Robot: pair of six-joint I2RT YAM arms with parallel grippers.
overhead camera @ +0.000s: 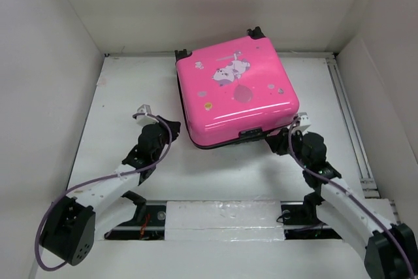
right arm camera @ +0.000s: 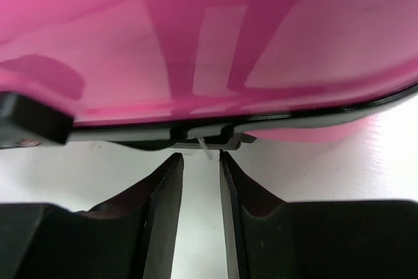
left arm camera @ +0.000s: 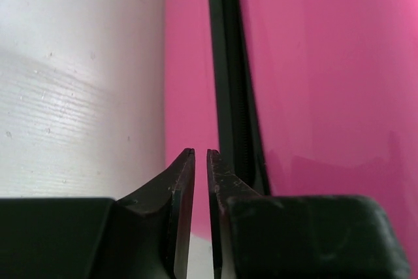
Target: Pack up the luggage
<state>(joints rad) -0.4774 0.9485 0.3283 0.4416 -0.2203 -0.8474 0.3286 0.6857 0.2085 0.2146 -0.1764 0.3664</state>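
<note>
The luggage, a hot-pink hard-shell suitcase with cartoon stickers, lies shut and flat at the back middle of the white table. Its black wheels point to the back. My left gripper sits at the suitcase's left side near the front corner. In the left wrist view its tips stand almost together with nothing between them, next to the black zip line of the pink shell. My right gripper is at the front right edge. Its tips are slightly apart, just below the zip pull on the shell.
White walls enclose the table on the left, back and right. A metal rail runs along the table's right side. A black handle block sticks out at the suitcase's front edge, left of my right gripper.
</note>
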